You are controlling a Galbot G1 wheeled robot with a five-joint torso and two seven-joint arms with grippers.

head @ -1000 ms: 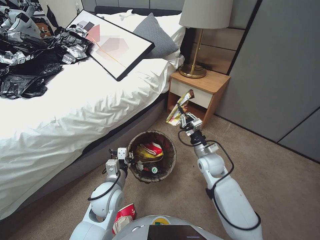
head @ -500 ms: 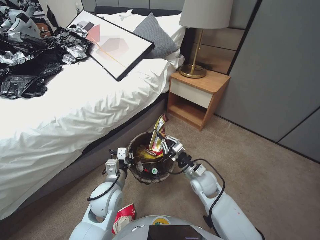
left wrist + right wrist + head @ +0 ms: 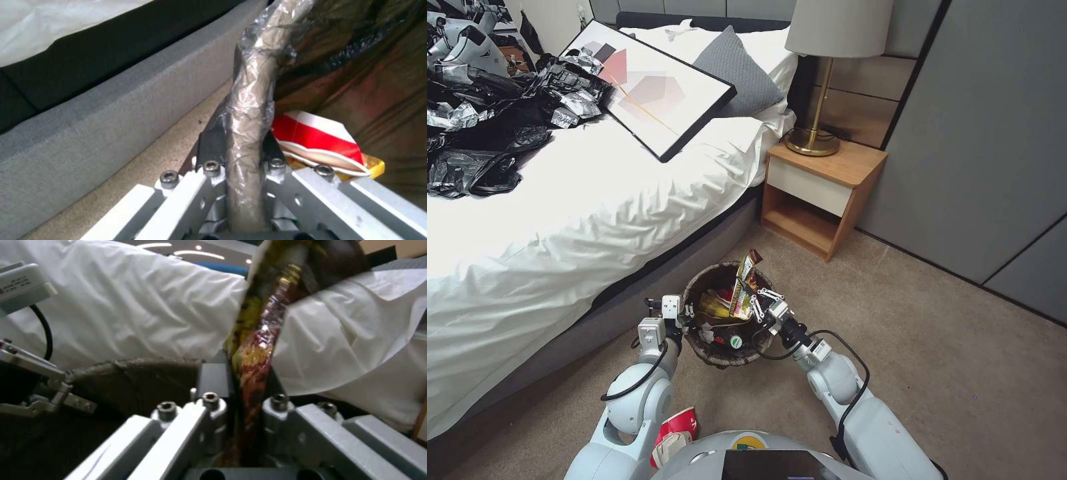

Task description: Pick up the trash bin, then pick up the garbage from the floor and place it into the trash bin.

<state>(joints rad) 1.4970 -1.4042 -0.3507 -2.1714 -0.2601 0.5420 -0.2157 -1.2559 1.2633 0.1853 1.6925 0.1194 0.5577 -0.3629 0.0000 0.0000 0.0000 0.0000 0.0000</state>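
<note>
The trash bin [image 3: 718, 357], lined with a dark bag, is held just off the carpet beside the bed. My left gripper [image 3: 684, 317] is shut on its near-left rim; in the left wrist view the fingers [image 3: 210, 146] pinch the bag-wrapped rim [image 3: 253, 100]. My right gripper [image 3: 756, 304] is over the bin's right side, shut on a yellow-and-red snack wrapper [image 3: 743, 285] that stands upright above the opening. The right wrist view shows that wrapper [image 3: 260, 346] clamped between the pads. Inside the bin lie a red-and-white cup [image 3: 320, 138], a yellow wrapper [image 3: 715, 308] and a green-capped bottle [image 3: 736, 341].
A crushed red-and-white cup [image 3: 678, 428] lies on the carpet by my base. The bed [image 3: 594, 213] runs along the left, with black bags [image 3: 487, 127] and a framed picture [image 3: 650, 87] on it. A wooden nightstand [image 3: 824, 193] with a lamp [image 3: 820, 80] stands behind the bin. Open carpet lies to the right.
My right gripper carried the snack wrapper from in front of the nightstand back and down to the bin's opening. The left gripper and the bin have stayed put.
</note>
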